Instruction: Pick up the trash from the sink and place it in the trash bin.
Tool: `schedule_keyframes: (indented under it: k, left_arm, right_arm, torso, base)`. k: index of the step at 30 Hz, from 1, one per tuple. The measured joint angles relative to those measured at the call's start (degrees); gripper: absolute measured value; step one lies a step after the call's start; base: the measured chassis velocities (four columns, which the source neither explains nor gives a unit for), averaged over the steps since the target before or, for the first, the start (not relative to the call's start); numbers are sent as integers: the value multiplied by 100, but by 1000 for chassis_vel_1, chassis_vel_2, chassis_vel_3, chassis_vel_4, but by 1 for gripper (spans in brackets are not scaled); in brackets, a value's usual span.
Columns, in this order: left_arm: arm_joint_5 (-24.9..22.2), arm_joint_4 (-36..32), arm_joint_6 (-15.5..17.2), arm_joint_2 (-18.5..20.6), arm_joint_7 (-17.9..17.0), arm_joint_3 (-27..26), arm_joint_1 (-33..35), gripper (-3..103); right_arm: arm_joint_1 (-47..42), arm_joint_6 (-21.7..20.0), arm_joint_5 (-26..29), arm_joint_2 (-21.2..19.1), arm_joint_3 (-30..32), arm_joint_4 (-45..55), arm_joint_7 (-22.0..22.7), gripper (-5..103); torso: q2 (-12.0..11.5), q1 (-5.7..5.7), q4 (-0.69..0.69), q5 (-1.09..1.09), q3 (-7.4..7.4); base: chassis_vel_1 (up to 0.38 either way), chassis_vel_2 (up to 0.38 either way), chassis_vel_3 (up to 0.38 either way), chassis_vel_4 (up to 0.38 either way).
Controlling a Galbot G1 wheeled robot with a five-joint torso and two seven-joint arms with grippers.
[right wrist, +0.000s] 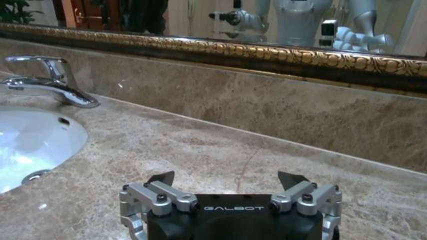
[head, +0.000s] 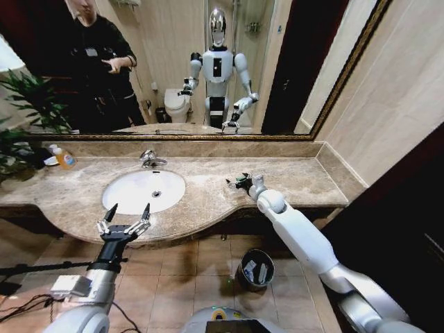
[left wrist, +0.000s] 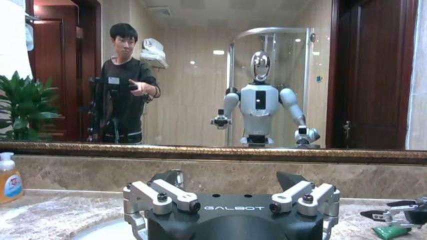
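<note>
The white oval sink [head: 128,182] is set in the marble counter, and its basin holds no litter that I can see. My left gripper [head: 127,212] hovers open at the counter's front edge, just before the basin, with nothing between its fingers [left wrist: 167,176]. My right gripper [head: 239,182] stands open low over the counter to the right of the sink. In the left wrist view a tiny green piece [left wrist: 390,232] lies on the counter right under that gripper [left wrist: 395,215]. The trash bin [head: 243,277] stands on the floor below the counter with white packets [head: 250,267] inside.
The chrome faucet [head: 149,159] rises behind the basin. An orange soap bottle [head: 64,158] and a plant [head: 21,118] sit at the counter's far left. A gilt-framed mirror and a marble backsplash [right wrist: 267,105] close off the back. A wall bounds the counter's right end.
</note>
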Motion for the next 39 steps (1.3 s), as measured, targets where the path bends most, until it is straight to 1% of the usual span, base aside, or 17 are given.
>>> schedule_keyframes:
  k: [2, 3, 4, 5, 6, 7, 8, 9, 10, 12, 13, 15, 16, 20, 26, 38, 39]
  left_arm:
    - [0, 0, 0, 0, 0, 0, 0, 100]
    - [0, 0, 0, 0, 0, 0, 0, 100]
    - [0, 0, 0, 0, 0, 1, 0, 100]
    - [0, 0, 0, 0, 0, 1, 0, 100]
    - [0, 0, 0, 0, 0, 0, 0, 100]
    - [0, 0, 0, 0, 0, 0, 0, 100]
    - [0, 0, 0, -1, 0, 0, 0, 100]
    - [0, 0, 0, -1, 0, 0, 0, 100]
    - [0, 0, 0, 0, 0, 0, 0, 100]
    - [0, 0, 0, 0, 0, 0, 0, 100]
    - [0, 0, 0, 0, 0, 0, 0, 100]
    - [0, 0, 0, 0, 0, 0, 0, 100]
    - [0, 0, 0, 0, 0, 0, 0, 100]
    - [0, 0, 0, 0, 0, 0, 0, 100]
    - [0, 0, 0, 0, 0, 0, 0, 100]
    - [0, 0, 0, 0, 0, 0, 0, 100]
    - [0, 0, 0, 0, 0, 0, 0, 100]
  right_arm:
    - [102, 14, 6, 16, 7, -231, 94, 100]
    - [136, -4, 55, 49, 8, -304, 297, 100]
    - [169, -42, 216, 108, 0, -366, 670, 100]
    - [169, -42, 216, 108, 0, -366, 670, 100]
    - [183, -60, 349, 145, -11, -385, 925, 100]
    - [206, -99, 714, 259, -37, -401, 1626, 100]
    - [208, -100, 968, 330, -54, -389, 2048, 100]
    - [208, -100, 968, 330, -54, -389, 2048, 100]
    - [203, -105, 1133, 373, -58, -352, 2302, 100]
    - [174, -107, 1712, 513, -81, -132, 3068, 100]
    - [174, -107, 1712, 513, -81, -132, 3068, 100]
    - [153, -93, 2108, 620, -139, 67, 3644, 100]
    - [145, -57, 2170, 686, -175, 104, 3843, 100]
    - [177, 98, 2070, 852, -262, -77, 4085, 100]
    - [233, 149, 1944, 996, -269, -347, 4114, 100]
    - [235, 244, 1716, 976, -180, -670, 3821, 101]
    - [235, 250, 1694, 980, -184, -681, 3783, 99]
  torso:
    - [0, 0, 0, -1, 0]
    - [0, 1, 0, -1, 0]
    - [0, 1, 0, -1, 0]
    - [0, 1, 0, -1, 0]
    - [0, 1, 0, 0, 0]
    - [0, 1, 0, -1, 0]
    - [0, 1, 1, -1, 0]
    - [0, 1, 1, -1, 0]
    - [0, 1, 1, -1, 0]
    - [0, 1, 1, -1, 0]
    - [0, 1, 1, -1, 0]
    - [0, 1, 1, -1, 0]
    - [0, 1, 1, -2, -1]
    - [0, 1, 1, -2, 0]
    - [0, 1, 1, -2, 0]
    - [0, 1, 0, -1, 0]
    - [0, 1, 0, -2, 0]
  base:
    - [0, 0, 0, 0]
    - [0, 0, 0, 0]
    - [0, 0, 0, 0]
    - [0, 0, 0, 0]
    - [0, 0, 0, 0]
    - [0, 0, 0, 0]
    - [0, 0, 0, 0]
    - [0, 0, 0, 0]
    - [0, 0, 0, 0]
    - [0, 0, 0, 0]
    - [0, 0, 0, 0]
    - [0, 0, 0, 0]
    - [0, 0, 0, 0]
    - [0, 0, 0, 0]
    - [0, 0, 0, 0]
    - [0, 0, 0, 0]
    - [0, 0, 0, 0]
